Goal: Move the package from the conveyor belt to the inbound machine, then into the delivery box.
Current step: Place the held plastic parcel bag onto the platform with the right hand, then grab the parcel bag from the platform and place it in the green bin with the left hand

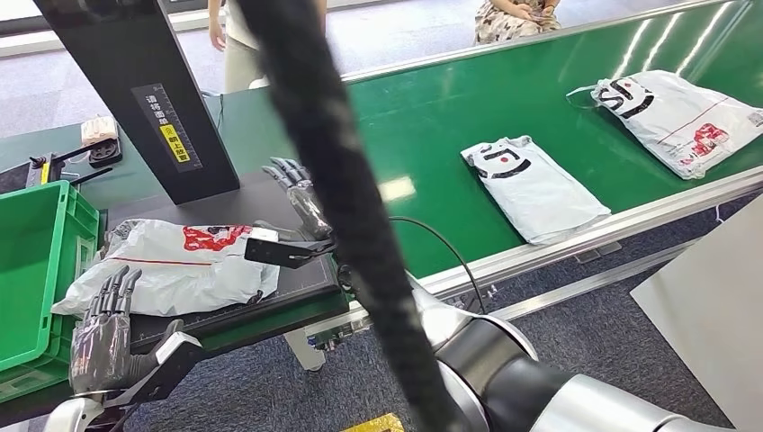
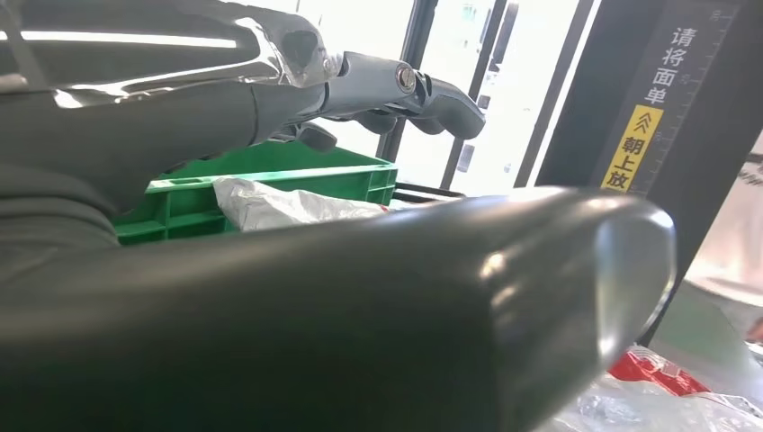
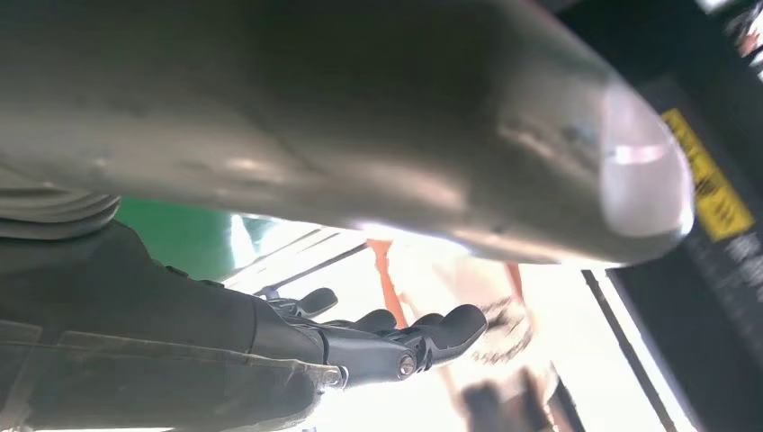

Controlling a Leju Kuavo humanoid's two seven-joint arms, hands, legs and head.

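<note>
A white plastic package (image 1: 171,263) with red print lies flat on the black platform of the inbound machine (image 1: 270,202), under its black post (image 1: 144,90). My left hand (image 1: 104,322) stands open at the platform's near left corner, fingers straight and just over the package's edge. My right hand (image 1: 301,200) hovers open over the platform beside the package's right end, holding nothing. In the left wrist view the fingers (image 2: 405,90) reach out above the package (image 2: 288,205). Nothing lies between the spread fingers (image 3: 396,342) in the right wrist view.
A green crate (image 1: 36,261) stands left of the platform. Two more white packages (image 1: 533,187) (image 1: 679,117) lie on the green conveyor belt (image 1: 432,117) to the right. A thick black cable (image 1: 342,216) crosses the foreground. People stand beyond the belt.
</note>
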